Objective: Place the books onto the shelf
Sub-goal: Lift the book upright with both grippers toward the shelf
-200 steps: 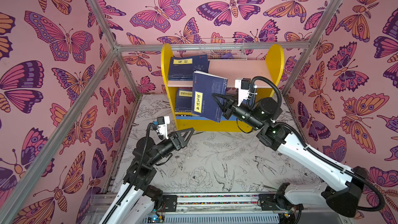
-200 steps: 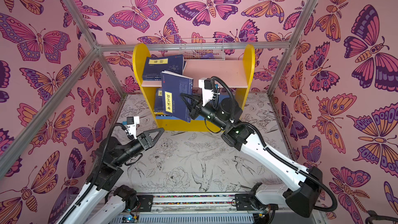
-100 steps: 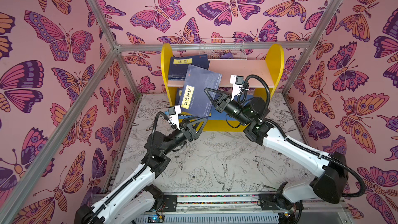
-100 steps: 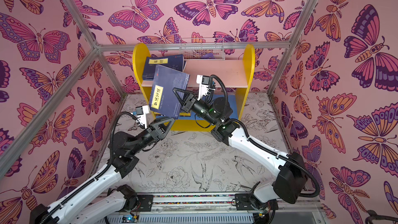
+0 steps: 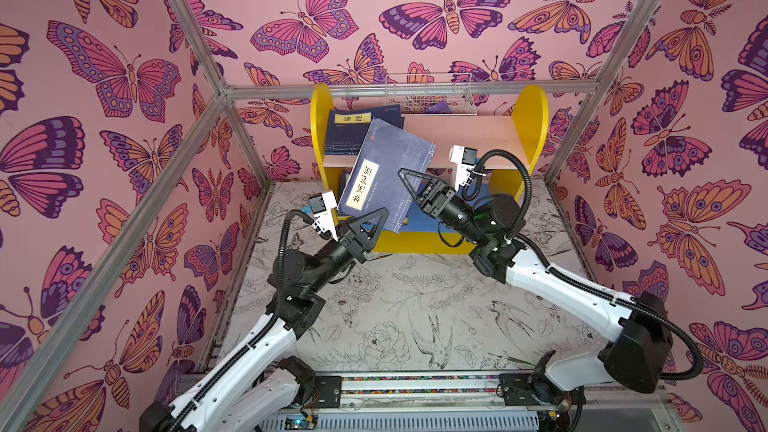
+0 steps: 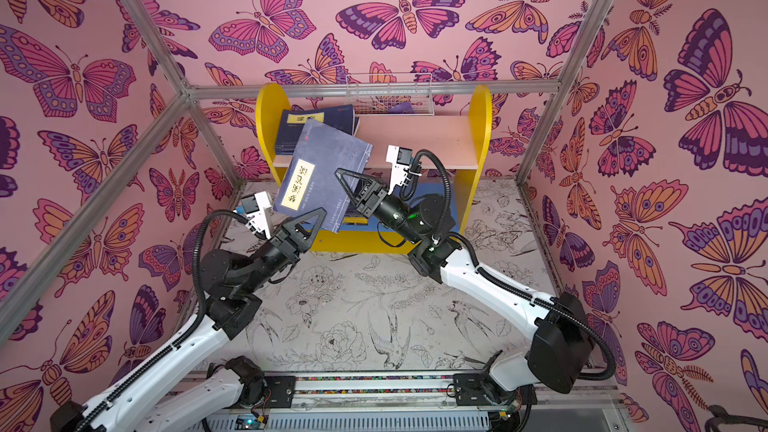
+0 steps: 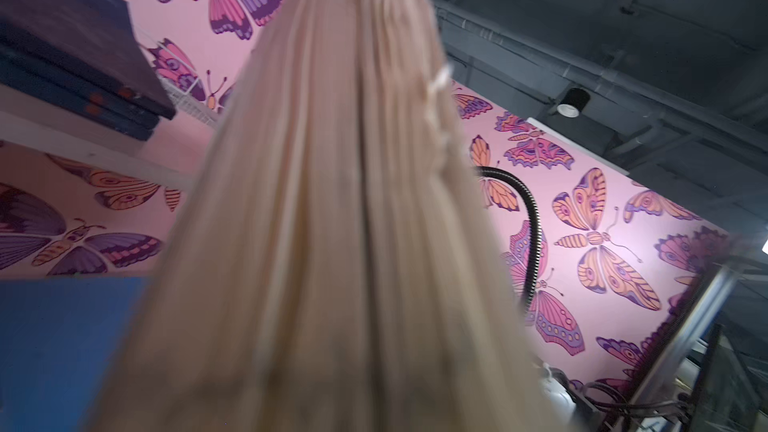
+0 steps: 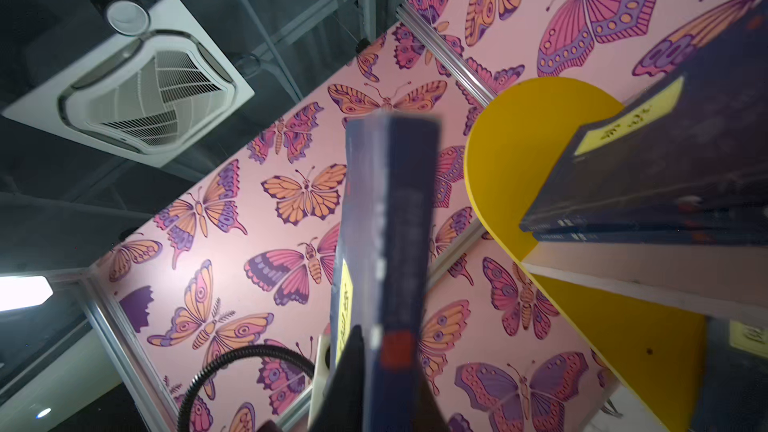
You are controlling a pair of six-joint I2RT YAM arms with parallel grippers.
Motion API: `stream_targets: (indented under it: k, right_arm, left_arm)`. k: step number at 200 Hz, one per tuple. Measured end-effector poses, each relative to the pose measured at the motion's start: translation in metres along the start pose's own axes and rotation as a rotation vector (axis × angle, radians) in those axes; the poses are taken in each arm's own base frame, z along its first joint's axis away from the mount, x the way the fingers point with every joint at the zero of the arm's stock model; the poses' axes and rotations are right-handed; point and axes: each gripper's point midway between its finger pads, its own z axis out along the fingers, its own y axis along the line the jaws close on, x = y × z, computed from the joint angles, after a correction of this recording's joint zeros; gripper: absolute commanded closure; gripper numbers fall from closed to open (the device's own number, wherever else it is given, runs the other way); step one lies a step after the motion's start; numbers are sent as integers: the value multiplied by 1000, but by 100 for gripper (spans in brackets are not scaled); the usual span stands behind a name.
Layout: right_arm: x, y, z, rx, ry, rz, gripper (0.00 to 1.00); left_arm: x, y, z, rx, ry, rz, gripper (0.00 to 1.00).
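Observation:
A navy book (image 5: 384, 168) (image 6: 322, 160) with a yellow label hangs tilted in front of the shelf (image 5: 530, 118) (image 6: 480, 118). My left gripper (image 5: 376, 214) (image 6: 320, 211) is shut on its lower edge. In the left wrist view the book's page edges (image 7: 332, 201) fill the frame and hide the jaws. My right gripper (image 5: 401, 170) (image 8: 388, 351) straddles the book's spine (image 8: 390, 243). Its fingers lie close on both sides, and whether they still press does not show. More navy books (image 5: 361, 126) (image 8: 665, 168) lie stacked on the pink upper board, others on the blue lower board (image 5: 419, 218).
A white wire basket (image 5: 430, 93) hangs behind the upper board at the back. Aluminium frame posts (image 5: 245, 147) and butterfly walls close in both sides. The right arm's black cable (image 5: 523, 184) loops in front of the shelf. The printed floor (image 5: 415, 305) lies below both arms.
My left arm rose from low on the left and shut on the book's lower edge. The right arm tilted the book further; its jaws have begun to loosen.

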Motion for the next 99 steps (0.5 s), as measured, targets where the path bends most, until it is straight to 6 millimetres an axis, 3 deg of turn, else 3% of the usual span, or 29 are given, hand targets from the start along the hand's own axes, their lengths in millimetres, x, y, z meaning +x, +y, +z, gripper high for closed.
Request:
stream_targets:
  k: [14, 26, 41, 75, 85, 99]
  right_arm:
    - [7, -13, -12, 76, 66, -58, 30]
    - [3, -20, -24, 141, 108, -130, 27]
    - [-18, -23, -46, 243, 144, -263, 25]
    - [-80, 9, -83, 289, 208, -515, 26]
    - [-83, 16, -90, 263, 249, -542, 26]
    - [-71, 23, -95, 203, 330, -545, 27]
  left_arm:
    - [-20, 4, -9, -74, -4, 22, 100]
    - [-34, -3, -16, -103, 5, 50, 100]
    - [-40, -25, -24, -90, 70, 91, 100]
    - [-16, -69, -36, 22, 317, 117, 100]
    - [-6, -72, -39, 38, 386, 104, 100]
    - [9, -70, -44, 44, 482, 75, 100]
